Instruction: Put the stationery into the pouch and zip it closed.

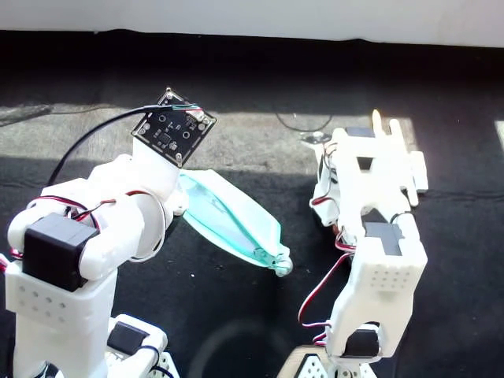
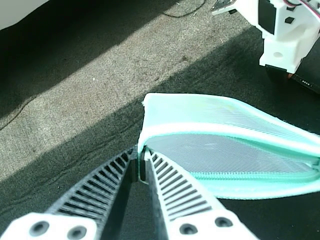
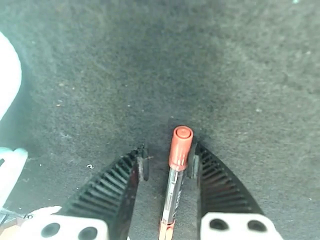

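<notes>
1. The left gripper [image 2: 140, 162] is clamped on one end seam of the pouch [image 2: 225, 150]. In the high view the pouch [image 1: 232, 220] reaches from that grip toward the middle of the desk [image 1: 441, 315], between the 2 arms. Whether its far end rests on the dark mat [image 1: 236, 315] cannot be told.
2. The pouch mouth looks parted, with the zip teeth [image 2: 250, 176] showing along 1 lip, so the zip is not yet closed.
3. The right gripper [image 3: 167, 159] is spread open and points down at the mat. Its 2 fingers stand on either side of a pen [image 3: 172, 187] with a red cap [image 3: 180, 145]. The pen lies flat on the mat and its cap sits closer to 1 finger than to the other. In the high view this spot is hidden under the right arm [image 1: 370, 205], toward the right side of the desk.
4. The step in hand appears to be picking up the pen. To do it well, the right gripper should first centre over the barrel. It should then go low enough for the pads to close below the barrel's widest line, and close squarely. An off-centre squeeze would likely roll or skid the pen along the mat.
5. The left arm would do best to hold the pouch steady with its mouth toward the right arm, so the pen can go in end first.
6. No brand, label or writing can be read. The pen barrel shows nothing legible, and any marks on the camera board [image 1: 173, 126] are too small to make out.
</notes>
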`<state>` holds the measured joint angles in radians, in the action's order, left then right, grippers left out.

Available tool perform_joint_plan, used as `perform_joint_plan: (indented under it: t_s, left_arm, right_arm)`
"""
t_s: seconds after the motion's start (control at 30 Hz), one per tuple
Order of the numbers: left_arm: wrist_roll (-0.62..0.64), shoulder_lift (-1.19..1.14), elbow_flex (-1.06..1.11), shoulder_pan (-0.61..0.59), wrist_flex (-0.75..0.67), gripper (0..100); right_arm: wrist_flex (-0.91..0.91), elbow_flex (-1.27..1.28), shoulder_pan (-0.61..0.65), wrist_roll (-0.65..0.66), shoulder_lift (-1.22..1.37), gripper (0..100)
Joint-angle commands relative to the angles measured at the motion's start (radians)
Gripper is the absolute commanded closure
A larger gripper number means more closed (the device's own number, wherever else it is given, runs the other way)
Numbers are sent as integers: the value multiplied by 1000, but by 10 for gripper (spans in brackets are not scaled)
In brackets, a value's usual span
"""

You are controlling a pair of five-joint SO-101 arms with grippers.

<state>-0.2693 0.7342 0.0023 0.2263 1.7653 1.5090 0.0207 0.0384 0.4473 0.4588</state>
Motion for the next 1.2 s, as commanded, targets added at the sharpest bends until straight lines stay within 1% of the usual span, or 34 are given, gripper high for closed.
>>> perform_joint_plan:
  t_s: [0.0,0.17,0.23,0.27,0.3,0.33,0.5,0.63,0.8,0.97,1.07,1.17]
  left_arm:
    - [3,15,-1,4,-2,987]
    - [3,15,-1,4,-2,987]
    - [3,15,-1,4,-2,987]
    - [3,15,-1,4,-2,987]
    - [3,15,-1,4,-2,987]
    - [3,15,-1,4,-2,987]
    - [5,15,1,4,0,987]
    - [6,15,1,2,0,987]
    - [6,15,1,4,0,987]
    - [11,8,-8,2,-5,989]
    - [115,7,-12,2,-49,988]
    - [196,7,-12,2,-109,988]
  right_arm:
    - [-22,16,13,11,-41,860]
    - [-47,13,7,11,-7,868]
    - [-48,8,8,11,25,924]
    - [-61,5,8,11,41,981]
    - [-79,5,8,8,51,998]
    - [-94,8,7,5,58,981]
    - [-117,-8,-10,3,4,991]
    - [-56,-10,-5,-9,-239,991]
    - [-33,-12,-5,-66,-674,992]
    - [-51,-28,30,-178,-1038,992]
    - [-77,-70,82,-265,-1188,992]
    - [-134,-128,120,-313,-1265,992]
